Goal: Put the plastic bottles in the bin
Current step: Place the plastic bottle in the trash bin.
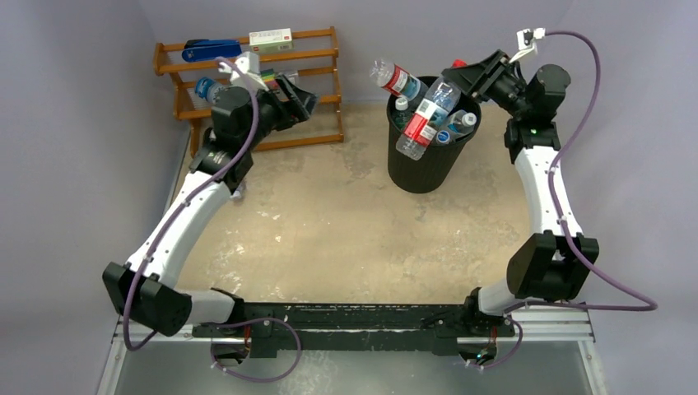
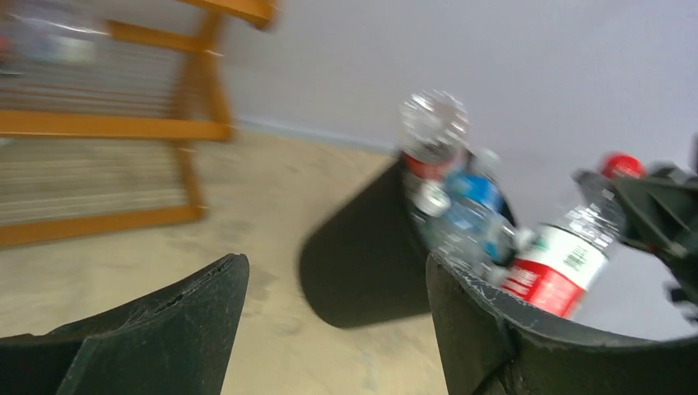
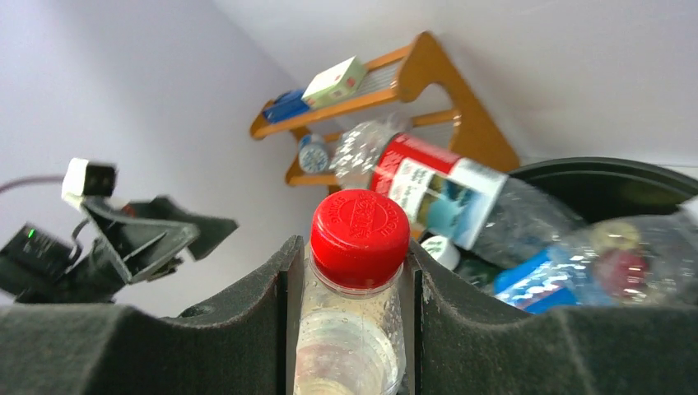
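Right end effector clamps the red-capped bottle by its neck beside the bin rim; left end effector gapes empty.

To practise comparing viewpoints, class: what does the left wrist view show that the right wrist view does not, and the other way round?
Only the left wrist view: the sandy tabletop, the bin's outer wall, and the red-and-white label of the bottle held by the right gripper. Only the right wrist view: the box and blue stapler on the wooden rack's top shelf. Both: the rack, the bin piled with bottles, and the held bottle's red cap.
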Tool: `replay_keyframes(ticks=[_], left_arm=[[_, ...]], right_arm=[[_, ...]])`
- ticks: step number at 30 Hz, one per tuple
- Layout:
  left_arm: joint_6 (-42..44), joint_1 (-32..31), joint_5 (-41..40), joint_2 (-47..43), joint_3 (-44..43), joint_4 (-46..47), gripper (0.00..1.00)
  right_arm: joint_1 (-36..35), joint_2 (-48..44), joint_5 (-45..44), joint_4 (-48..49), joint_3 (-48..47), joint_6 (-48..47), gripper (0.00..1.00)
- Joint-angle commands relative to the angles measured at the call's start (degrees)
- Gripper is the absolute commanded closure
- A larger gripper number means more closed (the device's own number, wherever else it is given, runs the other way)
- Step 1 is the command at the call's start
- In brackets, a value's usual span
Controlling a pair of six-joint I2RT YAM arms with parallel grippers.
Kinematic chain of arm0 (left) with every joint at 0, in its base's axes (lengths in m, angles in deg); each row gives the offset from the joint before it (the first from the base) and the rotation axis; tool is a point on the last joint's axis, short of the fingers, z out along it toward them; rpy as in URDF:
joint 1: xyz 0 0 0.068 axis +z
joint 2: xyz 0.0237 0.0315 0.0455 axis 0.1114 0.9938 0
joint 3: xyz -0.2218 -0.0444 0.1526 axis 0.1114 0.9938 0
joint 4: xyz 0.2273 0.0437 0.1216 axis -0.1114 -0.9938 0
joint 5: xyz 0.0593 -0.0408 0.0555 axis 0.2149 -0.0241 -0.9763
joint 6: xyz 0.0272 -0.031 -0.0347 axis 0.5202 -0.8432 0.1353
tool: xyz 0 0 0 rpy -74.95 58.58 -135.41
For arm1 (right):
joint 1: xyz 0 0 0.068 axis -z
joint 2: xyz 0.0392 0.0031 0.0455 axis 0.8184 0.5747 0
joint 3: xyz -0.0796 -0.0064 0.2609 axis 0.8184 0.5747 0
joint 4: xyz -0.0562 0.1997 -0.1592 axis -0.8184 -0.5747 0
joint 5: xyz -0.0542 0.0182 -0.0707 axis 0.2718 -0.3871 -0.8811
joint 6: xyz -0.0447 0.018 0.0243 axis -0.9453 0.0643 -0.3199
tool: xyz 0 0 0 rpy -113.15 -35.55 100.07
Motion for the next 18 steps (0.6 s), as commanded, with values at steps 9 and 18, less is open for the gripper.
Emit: replay_keyframes(ticks=[9,18], left_arm=[[5.9,7.5,-29.0,-5.3,5.8,-15.1,0.21],[5.7,11.8,-33.4,-3.0,12.9,-12.5,0.21]], right_arm=[[2.4,5.4,-9.8,19.2,1.1,16.1,0.71],[2.4,6.8,-17.2,24.9,3.9,17.4,0.71]])
